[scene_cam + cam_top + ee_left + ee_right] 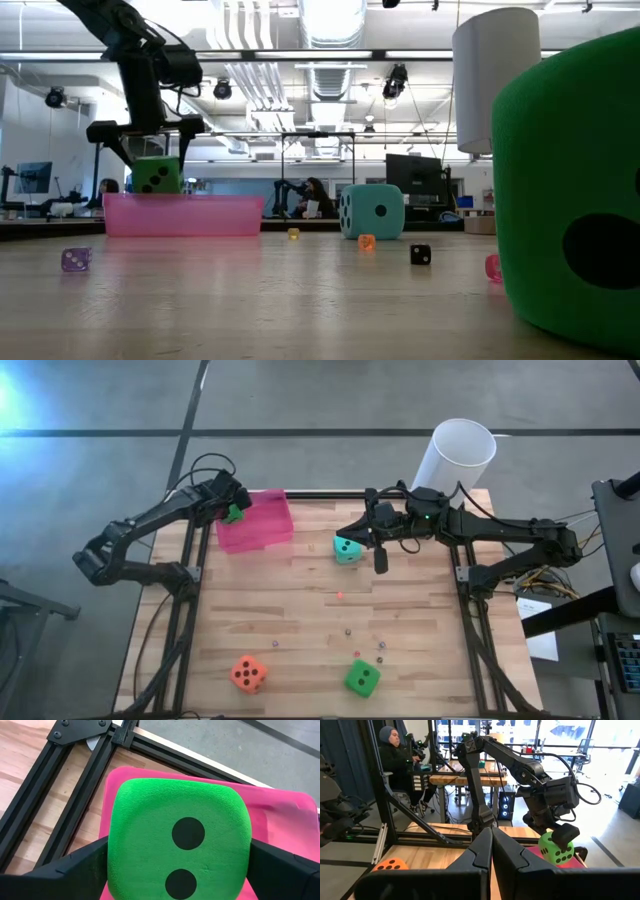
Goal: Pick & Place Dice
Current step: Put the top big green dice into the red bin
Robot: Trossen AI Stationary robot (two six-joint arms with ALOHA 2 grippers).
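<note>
Showing orange die (high and right wrist)

Two dark, matte-black jointed arms, boxy segments. Black cables looped along each. Left hand: two flat black fingers. Right hand: narrow black fingers; small green light near wrist.

Fuzzy, matt foam-like green die between smooth matt black plastic fingers. Glossy translucent pink plastic tray. Pale wood-grain worktop, satin finish. Black matt metal frame rails.
</note>
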